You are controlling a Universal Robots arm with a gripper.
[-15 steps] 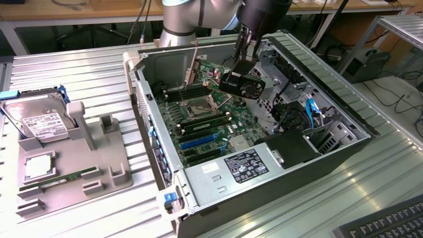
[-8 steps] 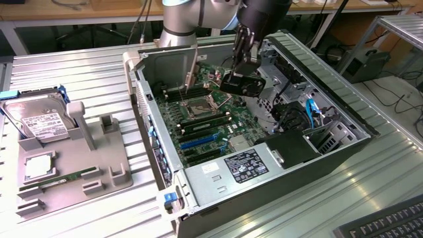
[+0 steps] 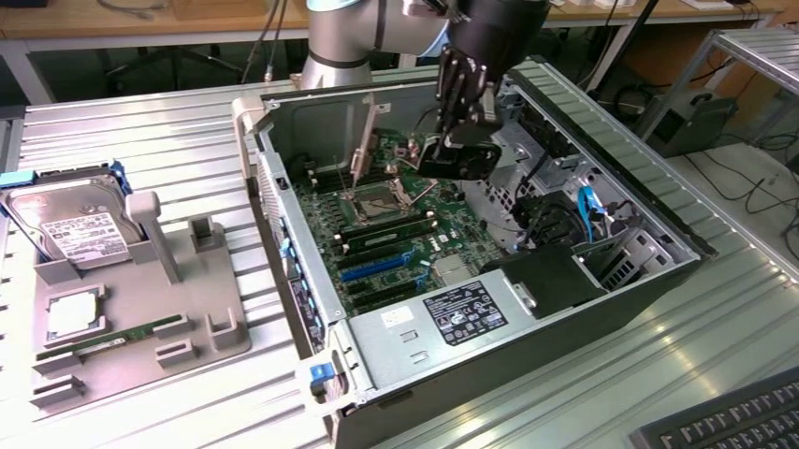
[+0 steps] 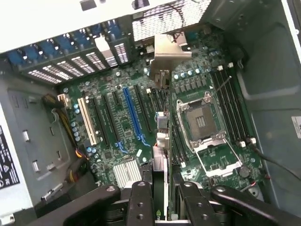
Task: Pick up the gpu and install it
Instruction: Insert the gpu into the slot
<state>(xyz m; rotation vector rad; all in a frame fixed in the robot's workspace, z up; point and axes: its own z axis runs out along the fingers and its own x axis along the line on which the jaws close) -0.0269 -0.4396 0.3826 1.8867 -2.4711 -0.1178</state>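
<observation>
OK, pickup's done. My fingers [image 4: 141, 202] are clamped on the gpu [image 4: 161, 141], one each side, with the card edge-on to the wrist view. I've got the gripper [image 3: 457, 131] above the open case [image 3: 624, 159]. The card hangs over the board [image 4: 108, 136], bracket end toward the rear slot covers [image 4: 61, 70]. By my read it's not seated: the card sits above the slots, roughly between the blue slot [image 4: 132, 113] and the cpu socket [image 4: 200, 120]. Can't tell if it's lined up with any slot. What's left is the install itself. The hard drive [image 3: 69, 229] sits in the tray [image 3: 125, 309] outside.
</observation>
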